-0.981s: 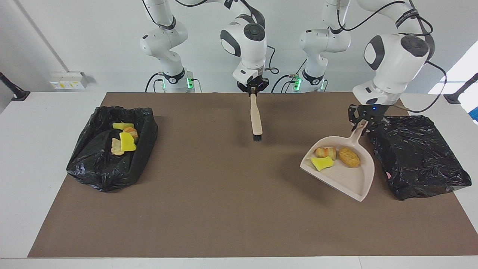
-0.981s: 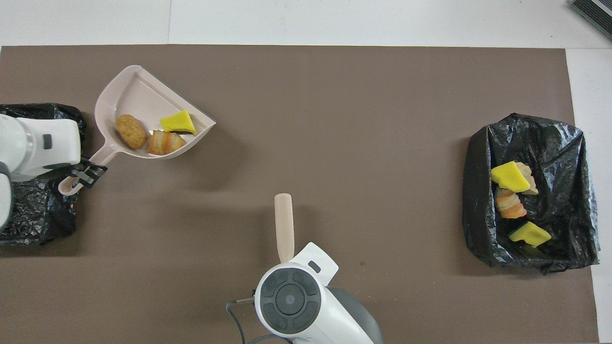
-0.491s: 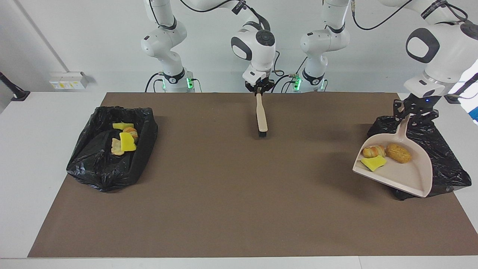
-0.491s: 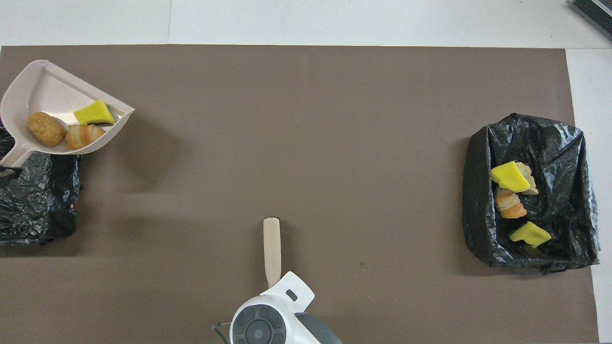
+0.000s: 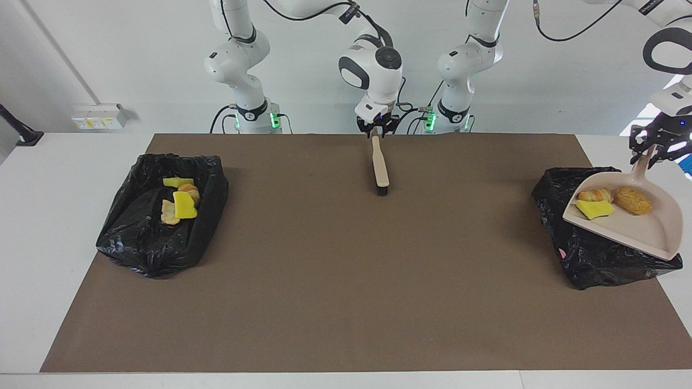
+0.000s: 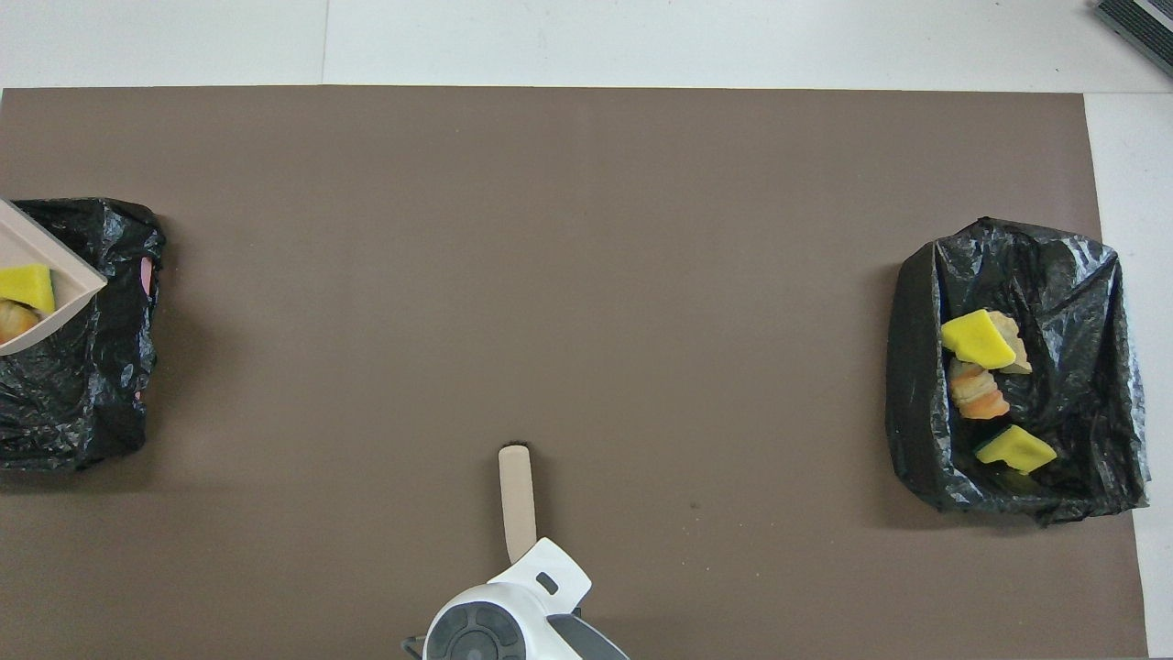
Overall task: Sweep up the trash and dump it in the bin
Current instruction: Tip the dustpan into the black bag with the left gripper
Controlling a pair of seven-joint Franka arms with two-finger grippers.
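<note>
The left gripper [image 5: 657, 147], clamped on the dustpan [image 5: 643, 229], has carried it over the bin [image 5: 589, 254]; the right gripper [image 5: 377, 129], grip unclear, has drawn the brush [image 5: 380, 167] back.

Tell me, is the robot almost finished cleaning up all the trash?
Nearly. Four scraps already lie in the black bag-lined bin at the right arm's end, and no scraps show on the brown mat. The left gripper holds the beige plastic dustpan with three scraps over the second black bin. Left: tipping them in. The right gripper is at the beige brush, its grip unclear.
</note>
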